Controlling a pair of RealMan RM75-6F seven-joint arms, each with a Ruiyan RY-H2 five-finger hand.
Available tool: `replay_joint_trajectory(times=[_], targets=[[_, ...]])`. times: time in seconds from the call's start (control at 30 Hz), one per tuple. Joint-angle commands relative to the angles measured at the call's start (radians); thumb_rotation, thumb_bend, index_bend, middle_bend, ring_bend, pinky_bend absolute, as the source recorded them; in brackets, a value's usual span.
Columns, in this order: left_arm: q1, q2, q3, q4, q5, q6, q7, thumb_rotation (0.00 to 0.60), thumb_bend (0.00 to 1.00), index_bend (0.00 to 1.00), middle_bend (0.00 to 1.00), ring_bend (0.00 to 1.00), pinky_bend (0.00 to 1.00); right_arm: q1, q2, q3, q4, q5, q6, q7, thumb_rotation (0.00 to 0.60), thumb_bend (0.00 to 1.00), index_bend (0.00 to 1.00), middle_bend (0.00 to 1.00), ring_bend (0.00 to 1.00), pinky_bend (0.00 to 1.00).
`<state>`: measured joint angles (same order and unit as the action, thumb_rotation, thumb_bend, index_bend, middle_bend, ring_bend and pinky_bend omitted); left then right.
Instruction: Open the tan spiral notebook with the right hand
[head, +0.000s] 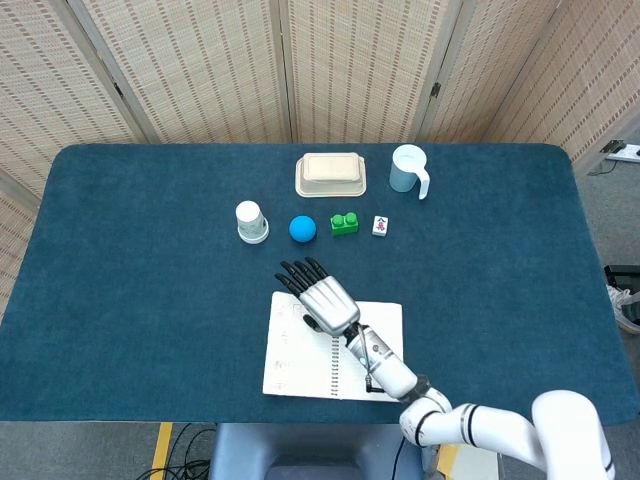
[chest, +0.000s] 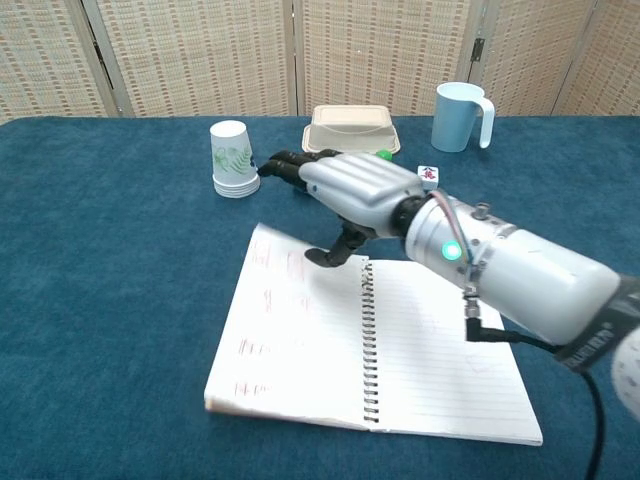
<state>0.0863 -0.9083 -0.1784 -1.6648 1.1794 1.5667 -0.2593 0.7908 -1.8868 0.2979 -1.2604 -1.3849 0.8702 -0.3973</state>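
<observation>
The spiral notebook (head: 290, 355) lies open near the table's front edge, its white lined pages (chest: 440, 370) facing up. The tan cover is flipped over to the left, with its pale inner side (chest: 290, 330) showing. My right hand (head: 325, 300) hovers over the left leaf by the spiral binding, its fingers stretched out and apart toward the far left. In the chest view the right hand (chest: 355, 190) holds nothing, and its thumb reaches down to the upper edge of the flipped cover. My left hand is in neither view.
A row stands behind the notebook: stacked paper cups (head: 251, 222), a blue ball (head: 302, 229), a green brick (head: 344, 223) and a small tile (head: 380, 226). Further back are a lidded beige box (head: 330, 173) and a light blue mug (head: 408, 169).
</observation>
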Motion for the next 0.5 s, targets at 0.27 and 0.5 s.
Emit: replay_joint_trajectory(times=[0.27, 0.5], targets=[[0.013, 0.001, 0.005, 0.023, 0.054, 0.027, 0.007, 0.600, 0.02, 0.06, 0.00, 0.09, 0.14, -0.109, 0.166, -0.056, -0.189, 0.038, 0.140, -0.083, 0.600, 0.34, 0.00, 0.00, 0.00, 0.00], [-0.021, -0.035, 0.037, 0.006, 0.137, 0.013, 0.113, 0.600, 0.02, 0.06, 0.00, 0.09, 0.14, -0.326, 0.456, -0.170, -0.415, 0.015, 0.355, -0.071, 0.600, 0.34, 0.00, 0.00, 0.00, 0.00]])
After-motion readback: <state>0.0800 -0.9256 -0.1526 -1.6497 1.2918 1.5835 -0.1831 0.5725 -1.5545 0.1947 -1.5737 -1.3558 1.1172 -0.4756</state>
